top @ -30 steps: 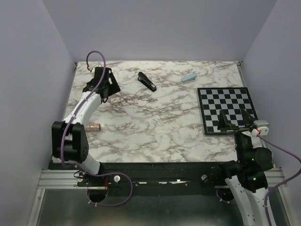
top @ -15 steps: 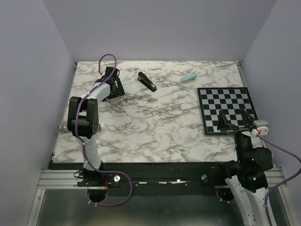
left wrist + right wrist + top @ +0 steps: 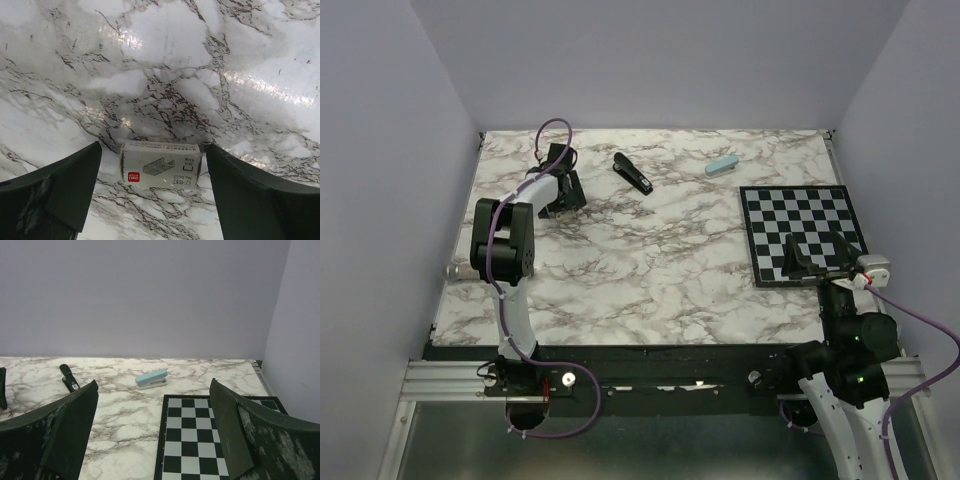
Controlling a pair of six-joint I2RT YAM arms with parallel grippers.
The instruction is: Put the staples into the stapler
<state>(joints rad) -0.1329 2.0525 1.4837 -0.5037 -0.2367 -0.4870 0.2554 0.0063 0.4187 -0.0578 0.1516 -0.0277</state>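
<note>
Staples box [image 3: 161, 164] sits between the wide-open fingers of our left gripper [image 3: 154, 152], long axis finger-to-finger, near the tabletop [image 3: 650, 250] far-left corner.

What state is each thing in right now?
Staple box: closed, flat on table, not gripped.
Black stapler: shut, lying on table.
Blue stapler: shut, on table.
Left gripper: open, fingers either side of box.
Right gripper: open, empty, over chessboard.
</note>
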